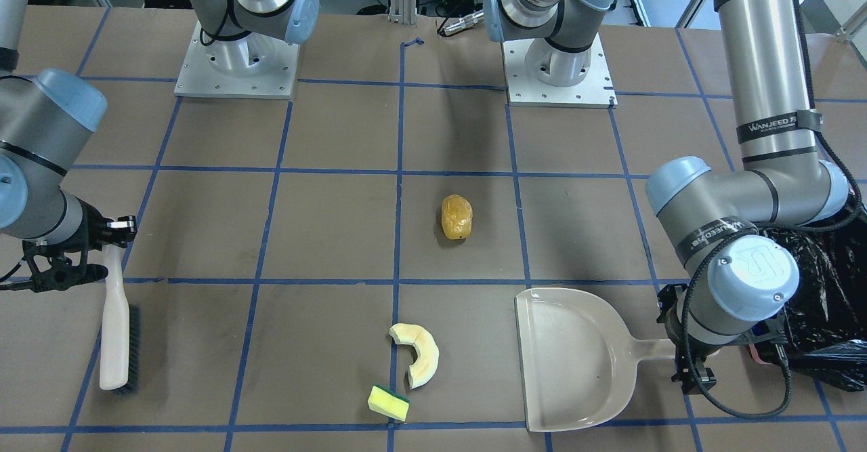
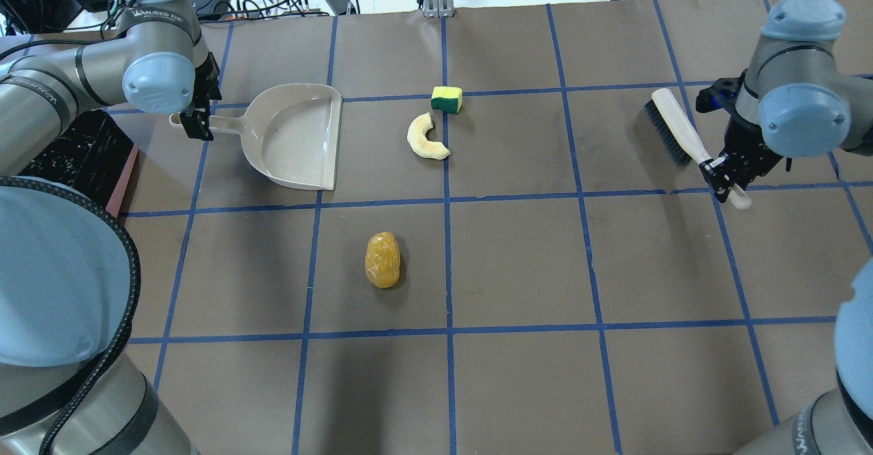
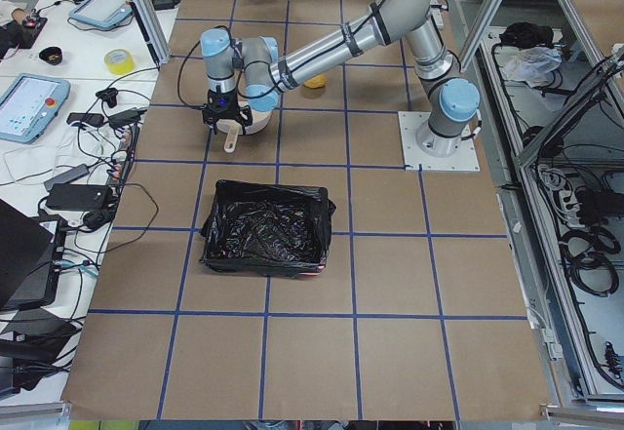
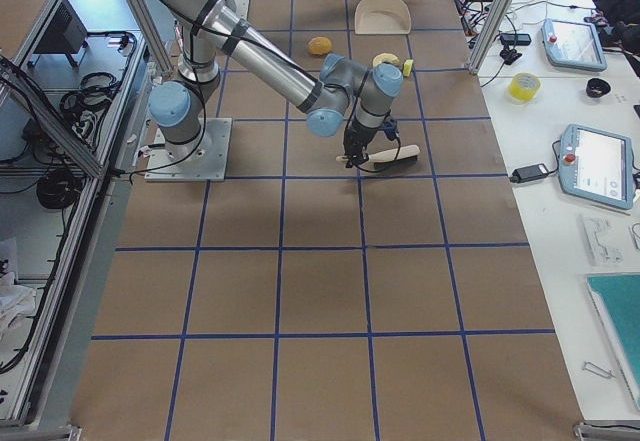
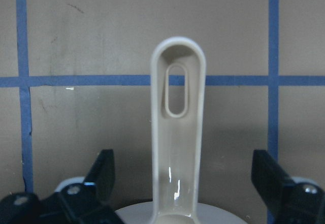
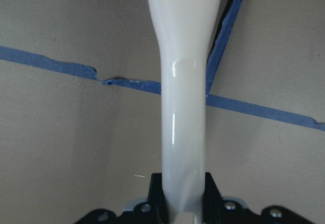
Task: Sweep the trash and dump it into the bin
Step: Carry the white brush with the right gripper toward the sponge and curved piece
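Observation:
The trash lies on the brown table: a golden-brown potato-like lump (image 2: 382, 259) in the middle, and a pale crescent slice (image 2: 426, 138) with a yellow-and-green sponge block (image 2: 447, 98) farther out. The bin (image 3: 265, 227), pink with a black bag, stands at the robot's left. My left gripper (image 2: 194, 119) is open; in the left wrist view its fingers (image 5: 101, 173) stand wide on either side of the beige dustpan's handle (image 5: 179, 132) without touching it. My right gripper (image 2: 724, 181) is shut on the handle of the beige brush (image 2: 672, 124).
The dustpan (image 2: 300, 134) lies flat with its mouth toward the crescent and the sponge. The bin's black bag (image 1: 823, 282) sits just behind the left arm's wrist. Both arm bases (image 1: 237, 59) stand at the robot's edge of the table.

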Robot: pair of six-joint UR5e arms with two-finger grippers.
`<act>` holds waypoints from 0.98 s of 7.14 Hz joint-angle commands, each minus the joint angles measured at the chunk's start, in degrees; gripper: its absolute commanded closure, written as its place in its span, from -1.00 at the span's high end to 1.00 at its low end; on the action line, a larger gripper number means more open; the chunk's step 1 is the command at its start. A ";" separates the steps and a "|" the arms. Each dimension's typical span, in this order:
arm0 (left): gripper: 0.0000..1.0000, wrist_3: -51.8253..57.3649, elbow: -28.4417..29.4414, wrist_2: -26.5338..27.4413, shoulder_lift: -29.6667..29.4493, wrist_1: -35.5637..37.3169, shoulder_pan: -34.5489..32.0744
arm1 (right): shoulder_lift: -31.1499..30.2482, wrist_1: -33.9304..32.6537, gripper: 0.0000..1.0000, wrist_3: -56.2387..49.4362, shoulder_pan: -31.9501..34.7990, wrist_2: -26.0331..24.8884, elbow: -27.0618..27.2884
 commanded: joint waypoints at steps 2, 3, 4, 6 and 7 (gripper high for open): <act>0.82 0.18 -2.25 -0.06 0.37 0.02 1.34 | -2.52 7.72 -1.00 2.54 3.77 -0.58 -7.28; 0.63 0.44 -2.17 -0.24 0.28 0.03 1.35 | -2.19 13.70 -1.00 5.78 9.55 -1.72 -12.91; 0.08 0.62 -2.17 -1.11 0.37 0.29 1.35 | 0.60 14.20 -1.00 12.43 13.95 -2.77 -15.14; -0.98 1.50 -2.08 -1.30 0.81 0.73 1.08 | 3.70 13.50 -1.00 22.81 21.34 -2.52 -17.25; -1.00 3.06 -2.08 -1.73 0.89 0.90 1.08 | 5.18 13.93 -1.00 28.96 25.82 -2.61 -19.36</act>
